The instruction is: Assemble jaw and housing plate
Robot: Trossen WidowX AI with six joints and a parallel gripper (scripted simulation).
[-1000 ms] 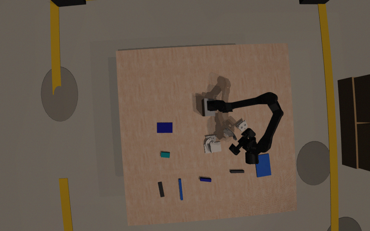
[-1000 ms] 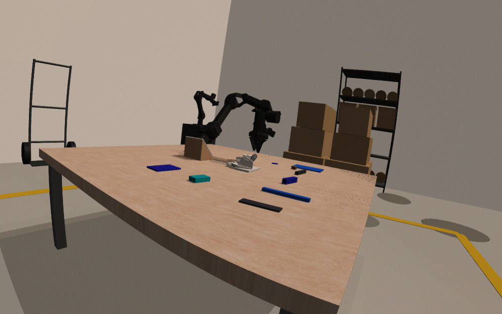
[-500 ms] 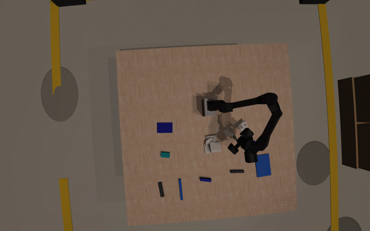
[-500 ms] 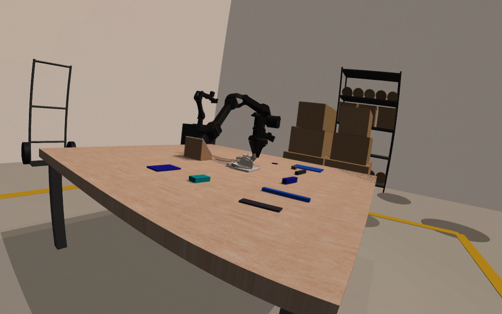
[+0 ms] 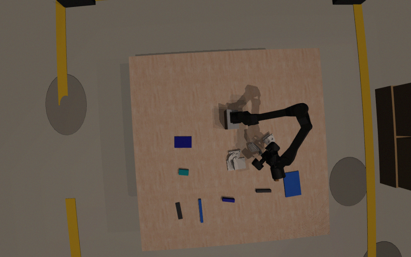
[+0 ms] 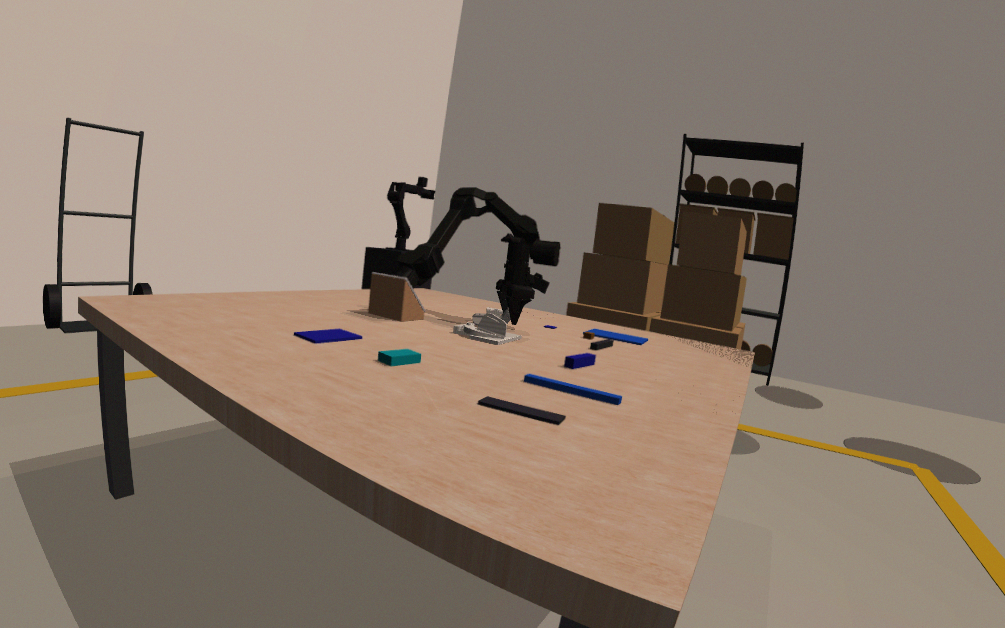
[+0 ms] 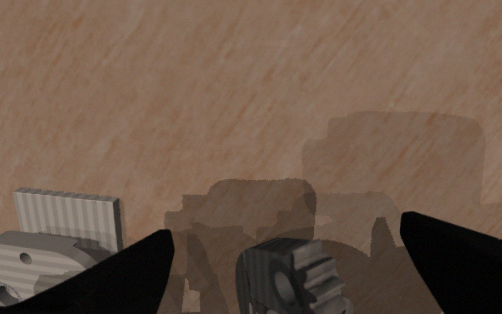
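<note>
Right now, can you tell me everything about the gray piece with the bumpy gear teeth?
The gray toothed piece has chunky gear teeth at one end, beside a round hole. It looks like hard plastic or metal. It's on the wooden table, off its pin. The fingers are open, not gripping it. The wrist view cuts off its far end.

Loose jaw's (image 7: pixel 267 280) lower end, cut off by the wrist view's edge.
</note>
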